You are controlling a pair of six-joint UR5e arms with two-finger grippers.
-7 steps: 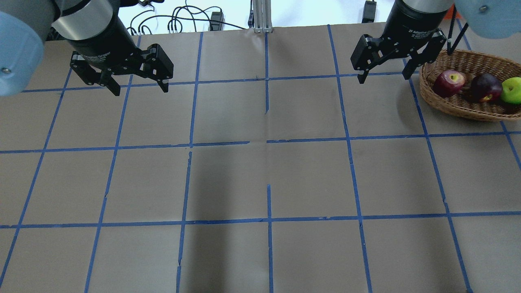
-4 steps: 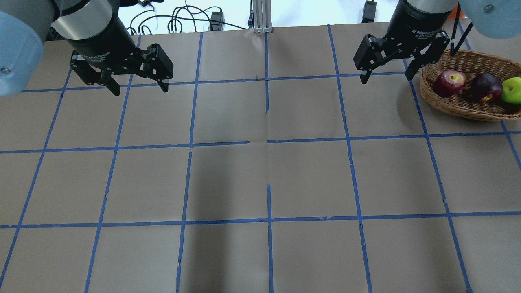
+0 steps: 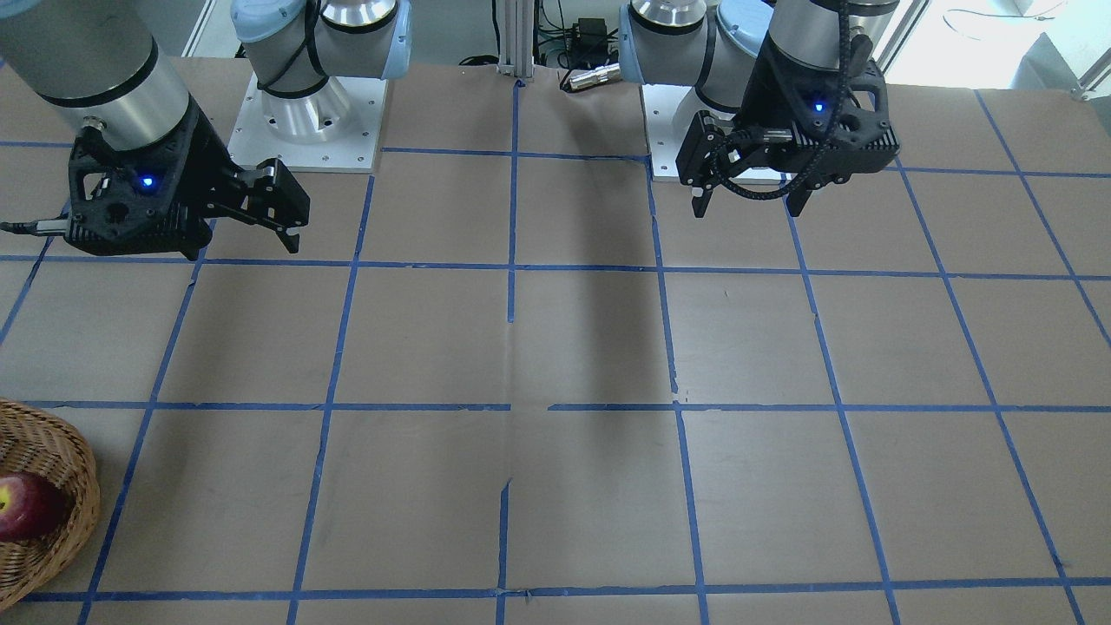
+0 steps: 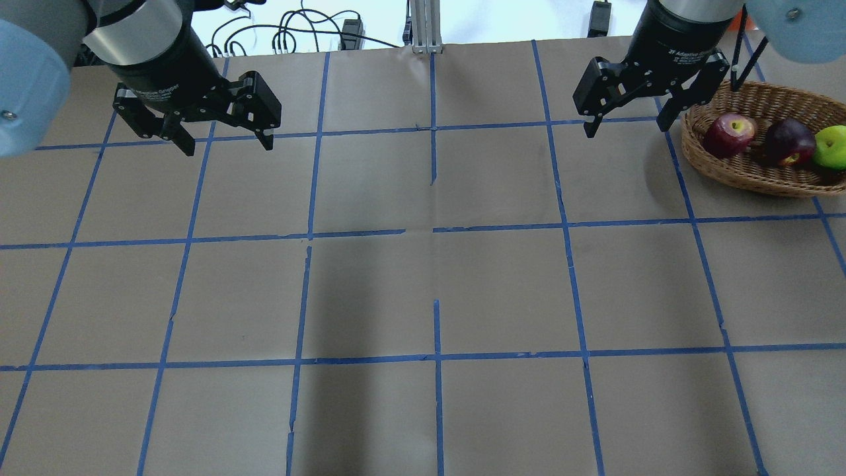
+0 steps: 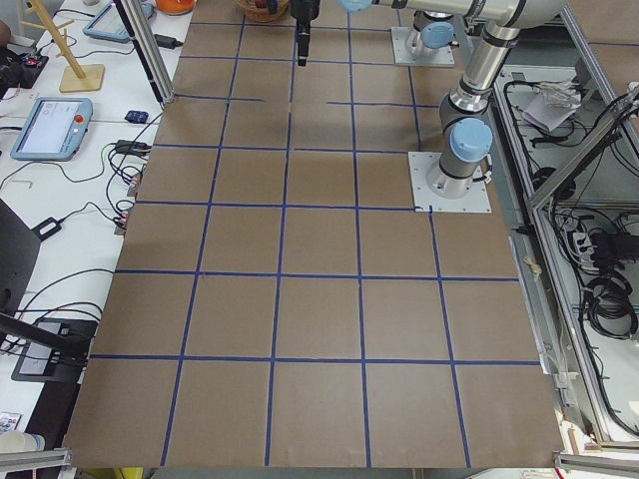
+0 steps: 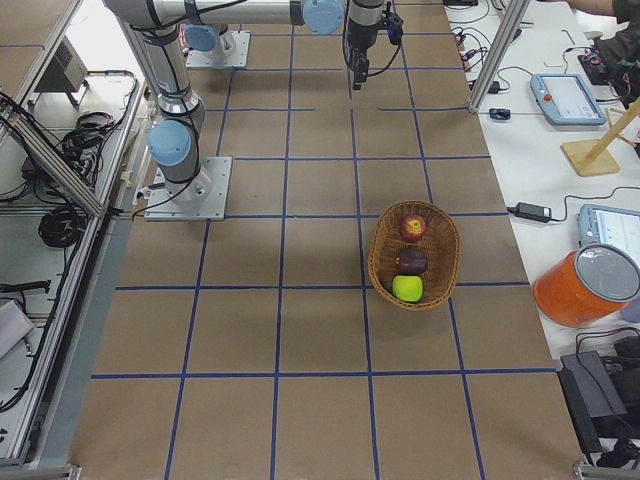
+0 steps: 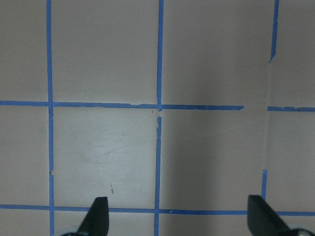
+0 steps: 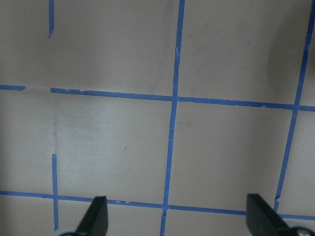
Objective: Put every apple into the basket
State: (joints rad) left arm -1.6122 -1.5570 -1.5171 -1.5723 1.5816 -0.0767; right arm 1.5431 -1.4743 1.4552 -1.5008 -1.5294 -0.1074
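The red apple [image 4: 728,134], maroon apple [image 4: 789,141] and green apple [image 4: 831,147] sit in the basket [image 4: 740,175] just beside the right tool [image 4: 626,129]. It and the left tool [image 4: 229,147] hang wide open, empty.

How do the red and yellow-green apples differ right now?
The red apple shows a yellow stem patch; the yellow-green apple is uniformly bright. The red apple lies at the basket's end nearest the right gripper, the yellow-green apple at the far end. Both sit inside, unheld.
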